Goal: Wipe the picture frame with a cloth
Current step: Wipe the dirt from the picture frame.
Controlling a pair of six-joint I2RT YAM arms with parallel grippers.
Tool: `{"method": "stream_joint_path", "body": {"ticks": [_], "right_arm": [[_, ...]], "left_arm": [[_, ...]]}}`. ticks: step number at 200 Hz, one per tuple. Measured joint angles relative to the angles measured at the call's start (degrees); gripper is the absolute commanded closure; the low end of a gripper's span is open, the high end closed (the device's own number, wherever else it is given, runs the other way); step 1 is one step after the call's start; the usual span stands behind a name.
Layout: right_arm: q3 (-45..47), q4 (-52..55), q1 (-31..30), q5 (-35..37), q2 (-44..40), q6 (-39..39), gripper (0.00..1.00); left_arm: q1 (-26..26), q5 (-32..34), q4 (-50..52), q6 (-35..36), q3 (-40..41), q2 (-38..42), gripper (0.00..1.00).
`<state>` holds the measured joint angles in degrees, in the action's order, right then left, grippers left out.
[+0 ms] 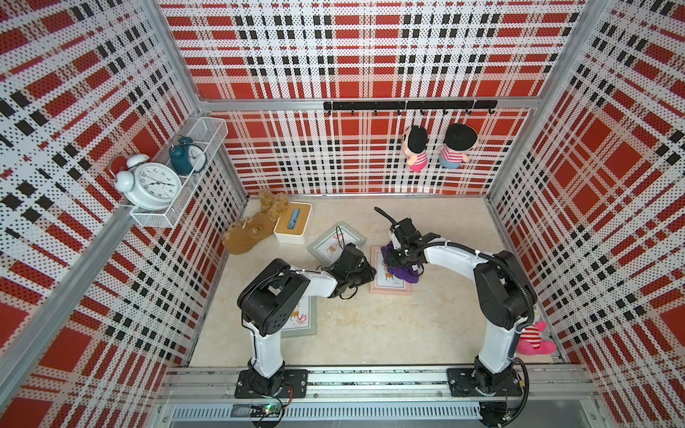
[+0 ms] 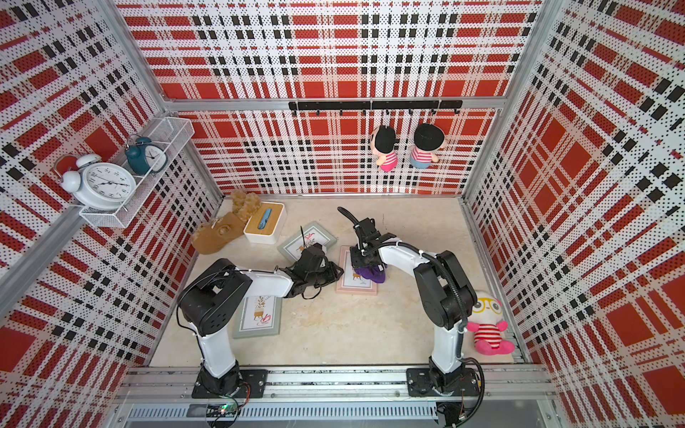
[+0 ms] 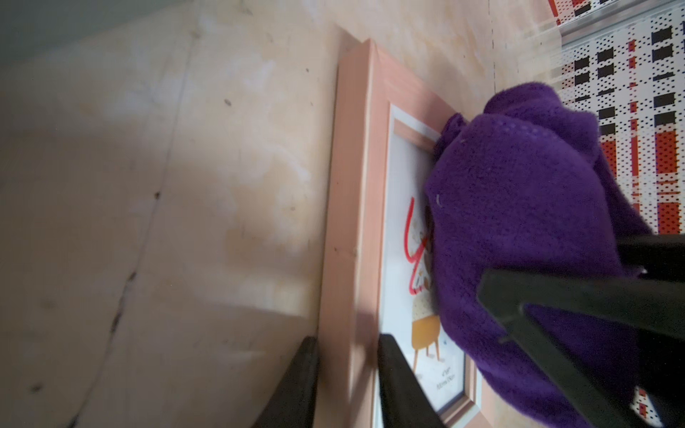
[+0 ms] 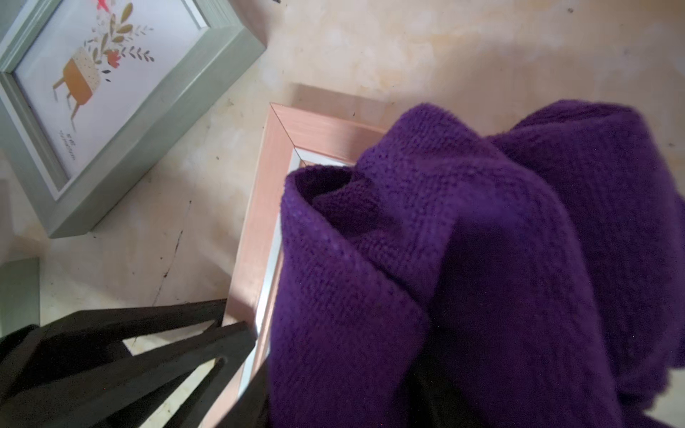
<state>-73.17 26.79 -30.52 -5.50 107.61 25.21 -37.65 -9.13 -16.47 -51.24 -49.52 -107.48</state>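
Reference, seen from above: 12 o'clock is the back wall (image 1: 370, 155), 6 o'clock is the base rail (image 1: 370, 381) carrying both arms.

The pink picture frame (image 1: 389, 286) lies flat on the beige table (image 1: 370, 333), print side up, just off centre toward 2 o'clock.

The cloth (image 1: 407, 276) is purple and bunched into a mound on the frame's glass. It covers the 3 o'clock half of the frame and overhangs that edge. The 9 o'clock border and the 6 o'clock end of the print are bare.

The left gripper (image 3: 348, 339) is positioned at the frame's 9 o'clock border. In the left wrist view its jaws are narrowed around that border. One finger (image 3: 296, 381) is against the outer face and the other is on the glass side, so the border fills the gap. It grips the frame, not the cloth.

The right gripper (image 1: 397, 260) points down over the cloth mound at the frame's 12 o'clock half. In the right wrist view its jaws stand partly apart. One finger (image 4: 148, 352) is clear, just beside the cloth's edge, and the other is buried under a fold. The cloth lies slack and no tight pinch shows.

A green frame (image 1: 335, 242) lies at 10 o'clock of the pink one, near but apart. A second green frame (image 1: 302, 320) lies at 7 o'clock, partly under the left arm (image 1: 274, 292). A tissue box (image 1: 293, 222) and a brown plush toy (image 1: 248, 237) sit toward the 10 o'clock corner.
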Motion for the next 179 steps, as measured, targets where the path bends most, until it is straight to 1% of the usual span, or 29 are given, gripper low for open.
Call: {"method": "stream_joint_path", "body": {"ticks": [39, 52, 61, 70, 76, 100, 109, 129, 155, 179], "right_arm": [[1.9, -0.8, 0.0, -1.6, -2.3, 0.3, 0.38], [2.7, -1.0, 0.0, -1.9, -3.0, 0.3, 0.37], [3.2, -1.0, 0.0, -1.9, -3.4, 0.4, 0.39], [3.6, -1.1, 0.0, -1.8, -3.5, 0.5, 0.43], [3.8, -1.2, 0.0, -1.7, -3.5, 0.6, 0.49], [4.3, -1.4, 0.0, -1.1, -3.5, 1.1, 0.81], [4.3, -1.4, 0.0, -1.0, -3.5, 1.7, 0.88], [4.2, -2.0, 0.0, -1.0, -3.1, 1.8, 0.93], [2.6, -3.1, 0.0, -1.2, -0.9, 1.9, 0.94], [-0.6, -3.7, -0.2, -0.5, 1.9, 1.9, 0.94]], "left_arm": [[0.0, 0.1, -0.8, -0.3, 0.3, -0.1, 0.69], [0.0, 0.1, -1.0, -0.3, 0.3, -0.2, 0.70], [0.0, 0.1, -1.1, -0.4, 0.4, -0.2, 0.69], [0.0, 0.1, -1.1, -0.4, 0.4, -0.2, 0.69], [0.0, 0.2, -1.2, -0.4, 0.4, -0.2, 0.69], [0.0, 0.1, -1.4, -0.4, 0.5, -0.3, 0.71], [0.0, 0.2, -1.7, -0.5, 0.6, -0.3, 0.72], [0.0, 0.2, -2.2, -0.8, 0.7, -0.4, 0.74], [0.0, 0.3, -3.2, -1.2, 1.2, -0.5, 0.77], [0.0, 0.3, -4.3, -1.5, 1.8, -0.5, 0.77]]}}
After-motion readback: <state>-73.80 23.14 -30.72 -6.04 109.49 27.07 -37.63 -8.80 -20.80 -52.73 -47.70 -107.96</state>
